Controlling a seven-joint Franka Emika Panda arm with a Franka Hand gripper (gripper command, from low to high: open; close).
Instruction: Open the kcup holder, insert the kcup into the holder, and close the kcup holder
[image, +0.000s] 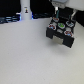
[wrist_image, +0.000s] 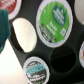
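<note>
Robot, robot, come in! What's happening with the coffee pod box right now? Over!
Gripper just above kcup holder, open or shut unclear. Holder open, pods in slots, green-lidded kcup seated. Some slots empty. Nothing in the way.

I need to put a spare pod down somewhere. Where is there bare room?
The white table is bare across the exterior view's left and foreground. It is crowded at the black kcup holder, where the gripper hangs above; the wrist view shows pods filling most slots there.
</note>
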